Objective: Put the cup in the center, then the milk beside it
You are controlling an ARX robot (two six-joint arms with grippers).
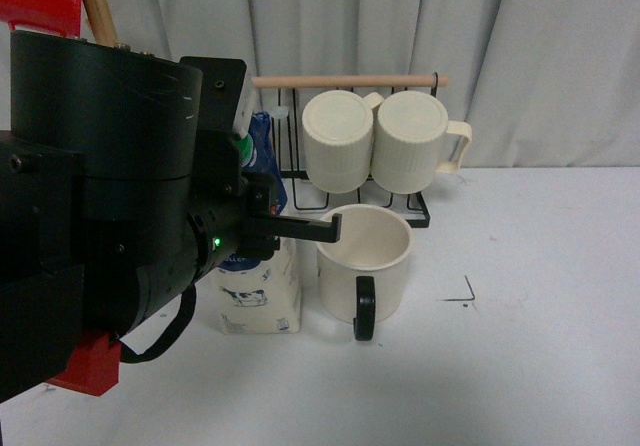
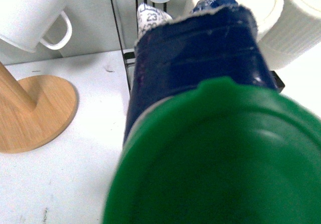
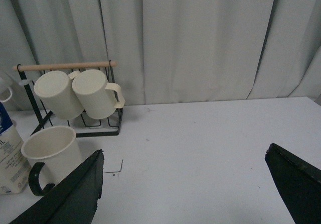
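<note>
My left gripper [image 1: 300, 228] sits at the upper part of the milk carton [image 1: 262, 301]. In the front view one black finger [image 1: 305, 229] juts past the carton toward the cup [image 1: 364, 261], its tip at the cup's rim. The jaws stand nearly closed and are most likely clamped on the carton, though my own arm covers that region, and the left wrist view is filled by the green cap [image 2: 220, 158] and the blue carton top [image 2: 200, 53], with no finger visible.

The carton stands upright on the white table [image 1: 540, 296], long axis vertical, its cream base with the cow picture just beside the cup on the cup's left. The cup stands upright, its black handle [image 1: 364, 308] turned toward my body. Behind both, the wire rack [image 1: 400, 206] carries two ribbed cream mugs [image 1: 375, 138] on a wooden bar.

My right gripper [image 3: 185, 189] is spread wide and holds nothing; its two dark fingers [image 3: 296, 181] frame bare table. From it the cup [image 3: 50, 148] and carton [image 3: 9, 153] lie well off toward my left side.

Judgement: the left arm is much the nearer to the carton. The cup looks placed and the carton already beside it, so what remains probably turns on releasing straight and clearing upward along the carton's axis.
</note>
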